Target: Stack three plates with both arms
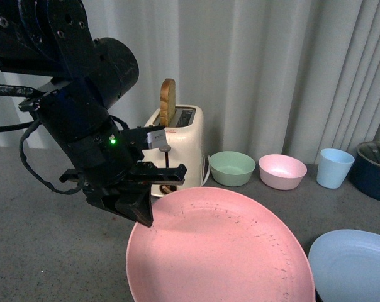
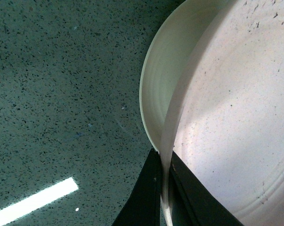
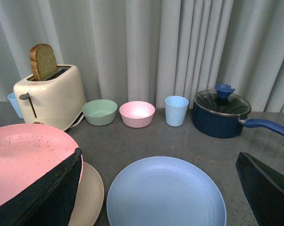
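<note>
My left gripper point(image 1: 146, 211) is shut on the rim of the pink plate point(image 1: 221, 251) and holds it raised over the counter. In the left wrist view the fingers point(image 2: 146, 197) pinch the pink plate's rim point(image 2: 166, 155), with the cream-beige plate point(image 2: 168, 56) right underneath it. The right wrist view shows the pink plate point(image 3: 24, 155) above the cream-beige plate point(image 3: 90, 193), and the light blue plate point(image 3: 165, 193) lying flat between the open fingers of my right gripper point(image 3: 161, 188). The blue plate also shows at the front view's lower right point(image 1: 357, 264).
At the back stand a cream toaster point(image 1: 177, 141) with a bread slice, a green bowl point(image 1: 232, 168), a pink bowl point(image 1: 282, 171), a light blue cup point(image 1: 335, 167) and a dark blue lidded pot point(image 3: 222, 113). A grey curtain hangs behind.
</note>
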Controlling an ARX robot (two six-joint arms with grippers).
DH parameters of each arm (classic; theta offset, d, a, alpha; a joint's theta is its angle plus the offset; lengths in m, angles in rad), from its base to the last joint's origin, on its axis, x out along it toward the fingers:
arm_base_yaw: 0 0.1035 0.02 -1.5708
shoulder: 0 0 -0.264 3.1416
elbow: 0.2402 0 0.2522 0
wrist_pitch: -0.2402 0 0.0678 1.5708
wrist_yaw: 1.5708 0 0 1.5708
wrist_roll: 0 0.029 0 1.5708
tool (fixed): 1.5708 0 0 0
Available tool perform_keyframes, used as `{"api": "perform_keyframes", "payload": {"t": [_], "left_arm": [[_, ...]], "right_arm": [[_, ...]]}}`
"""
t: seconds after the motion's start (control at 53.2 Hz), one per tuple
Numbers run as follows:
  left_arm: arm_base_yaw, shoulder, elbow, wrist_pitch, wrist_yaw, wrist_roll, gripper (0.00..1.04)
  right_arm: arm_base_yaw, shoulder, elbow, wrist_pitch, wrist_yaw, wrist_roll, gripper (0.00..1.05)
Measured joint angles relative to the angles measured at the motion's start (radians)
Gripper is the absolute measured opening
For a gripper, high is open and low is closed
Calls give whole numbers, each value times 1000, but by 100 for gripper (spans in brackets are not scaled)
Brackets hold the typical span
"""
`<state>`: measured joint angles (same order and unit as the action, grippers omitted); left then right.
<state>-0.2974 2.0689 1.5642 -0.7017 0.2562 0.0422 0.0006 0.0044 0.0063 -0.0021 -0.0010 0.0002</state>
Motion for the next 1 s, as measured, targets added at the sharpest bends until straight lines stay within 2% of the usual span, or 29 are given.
{"api": "perform_keyframes", "payload": {"t": [0.489, 0.997], "left_arm": [[-30, 115, 42, 58, -62, -21, 3], [-46, 142, 26, 101, -69, -24, 3]], "right_arm": [[0, 0, 0, 0, 0, 0, 97], [0, 0, 0, 0, 0, 0, 97]]}}
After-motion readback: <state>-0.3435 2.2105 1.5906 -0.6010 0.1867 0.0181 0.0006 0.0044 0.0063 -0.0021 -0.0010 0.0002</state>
